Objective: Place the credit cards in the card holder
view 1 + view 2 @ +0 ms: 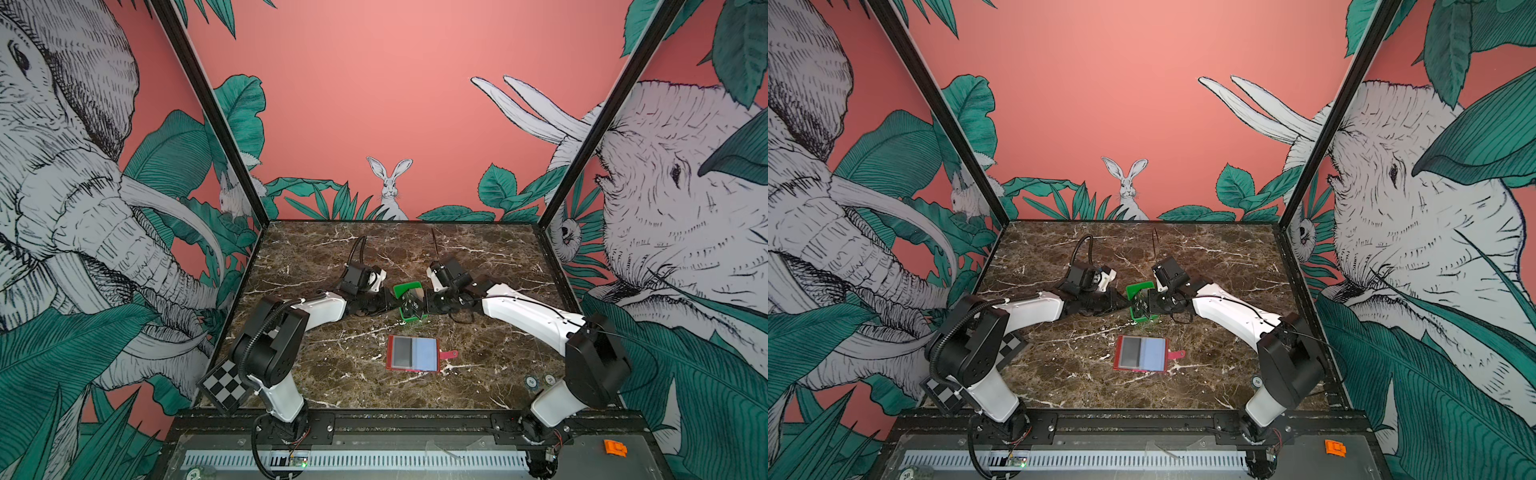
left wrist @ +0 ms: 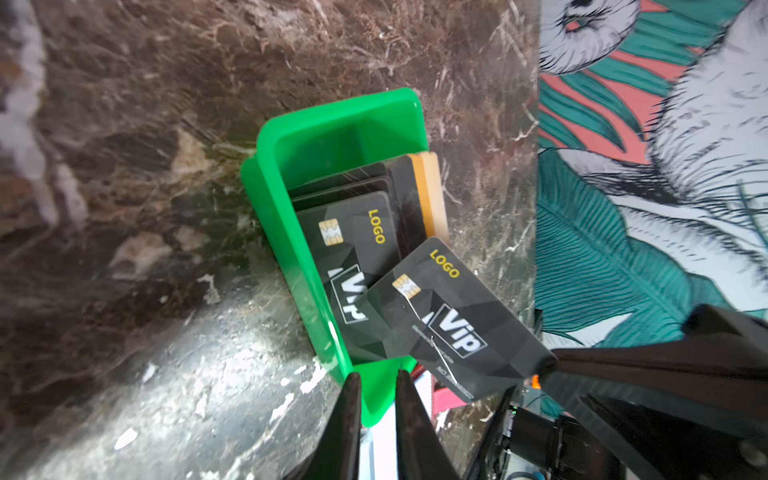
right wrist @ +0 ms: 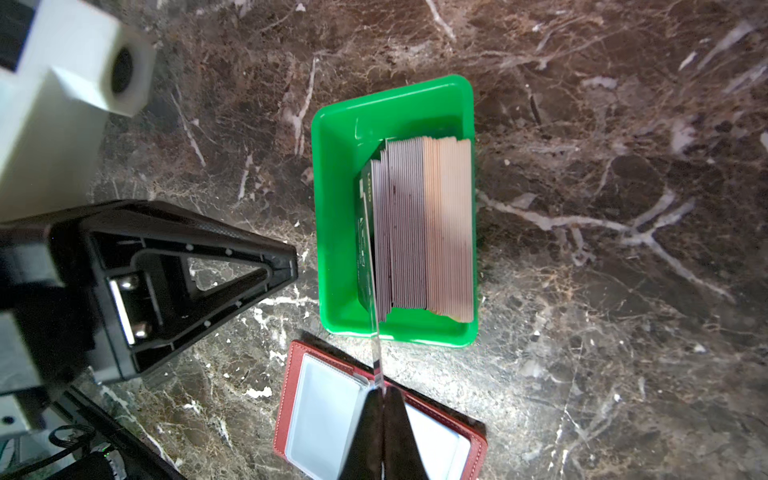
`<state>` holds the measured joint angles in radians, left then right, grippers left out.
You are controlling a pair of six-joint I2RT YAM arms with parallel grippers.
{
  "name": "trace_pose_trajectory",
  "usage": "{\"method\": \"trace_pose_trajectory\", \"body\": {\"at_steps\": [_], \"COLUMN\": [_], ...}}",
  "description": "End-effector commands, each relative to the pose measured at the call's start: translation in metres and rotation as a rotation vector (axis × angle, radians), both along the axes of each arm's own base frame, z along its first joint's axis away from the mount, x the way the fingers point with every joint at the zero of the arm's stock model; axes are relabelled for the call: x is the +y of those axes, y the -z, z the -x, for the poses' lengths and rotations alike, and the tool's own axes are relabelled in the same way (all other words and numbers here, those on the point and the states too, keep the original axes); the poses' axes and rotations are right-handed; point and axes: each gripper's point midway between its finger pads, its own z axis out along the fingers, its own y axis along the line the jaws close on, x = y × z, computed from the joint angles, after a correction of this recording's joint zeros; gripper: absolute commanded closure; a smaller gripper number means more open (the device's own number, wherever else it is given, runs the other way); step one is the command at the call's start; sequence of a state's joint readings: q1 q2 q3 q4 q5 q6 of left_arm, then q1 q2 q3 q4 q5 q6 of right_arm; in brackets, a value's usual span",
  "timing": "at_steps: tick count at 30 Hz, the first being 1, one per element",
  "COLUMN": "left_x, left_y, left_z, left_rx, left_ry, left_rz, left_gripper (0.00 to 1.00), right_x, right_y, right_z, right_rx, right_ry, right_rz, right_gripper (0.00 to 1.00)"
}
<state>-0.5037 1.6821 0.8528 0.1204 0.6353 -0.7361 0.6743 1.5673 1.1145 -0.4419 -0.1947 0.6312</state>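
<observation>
Bright even light; glare on marble table (image 2: 232, 374); wrist views soft, top views bowed at edges.

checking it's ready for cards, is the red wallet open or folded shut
Open: the wallet lies spread flat, grey and blue pockets facing up, snap tab sticking out sideways.

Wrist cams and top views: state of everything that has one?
card holder, unfolded flat on the table, pockets up, no card visible inside.
green tray, upright, holding the card stack.
card stack, on edge against one long wall of the tray.
VIP card, lifted over the tray, pinched at one end.
right claw, shut on the VIP card.
left claw, jaws slightly apart beside the tray.
</observation>
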Motion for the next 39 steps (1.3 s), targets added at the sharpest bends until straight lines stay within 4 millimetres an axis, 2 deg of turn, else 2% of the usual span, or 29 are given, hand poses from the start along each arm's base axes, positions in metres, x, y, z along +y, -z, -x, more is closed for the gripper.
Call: {"method": "trace_pose_trajectory", "body": {"at_steps": [1, 7, 11, 17, 30, 39], "left_x": [-0.006, -0.003, -0.004, -0.008, -0.012, -0.013], "left_y": [-0.038, -0.039, -0.030, -0.024, -0.017, -0.018], "left_z": [0.005, 0.015, 0.015, 0.014, 0.017, 0.016], "left_rx": [-0.080, -0.074, -0.055, -0.050, -0.043, -0.049], "left_ry": [0.016, -0.005, -0.018, -0.009, 0.007, 0.007], "left_rz": [0.122, 0.187, 0.197, 0.179, 0.147, 0.144], "left_gripper": [0.80, 0.74, 0.73, 0.73, 0.73, 0.74], "right_x": [0.006, 0.008, 0.012, 0.014, 0.020, 0.015], "right_y": [-0.012, -0.003, 0.008, 0.009, 0.016, 0.013], "right_z": [0.000, 0.002, 0.003, 0.002, -0.003, -0.012], "right_rx": [-0.031, -0.024, 0.003, 0.001, 0.014, -0.013], "right_ry": [0.027, 0.063, 0.068, 0.073, 0.066, 0.075], "right_rz": [-0.087, -0.141, -0.161, -0.179, -0.168, -0.113], "right_gripper": [1.00, 1.00, 1.00, 1.00, 0.78, 0.69]}}
